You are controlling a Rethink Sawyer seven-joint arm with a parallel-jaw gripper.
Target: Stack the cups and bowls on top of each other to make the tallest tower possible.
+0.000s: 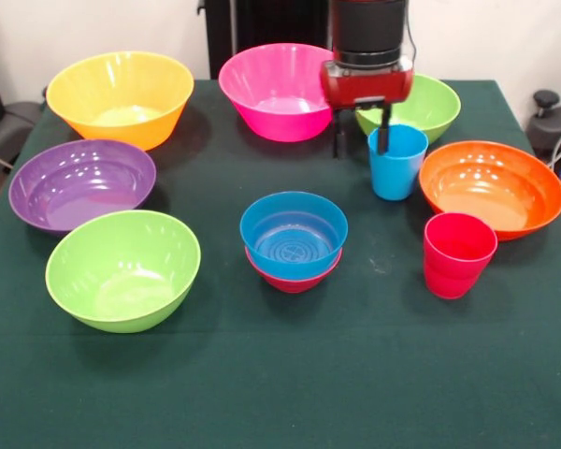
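Because the gripper seems to straddle the light blue cup's rim near the worktop's back, jaws apart, a thin wall-pinch could tip it.

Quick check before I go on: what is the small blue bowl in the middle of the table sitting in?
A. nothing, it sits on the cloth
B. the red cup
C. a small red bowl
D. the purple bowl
C: the small blue bowl is nested in a small red bowl, whose rim shows just beneath it; the purple bowl and the red cup stand apart from it.
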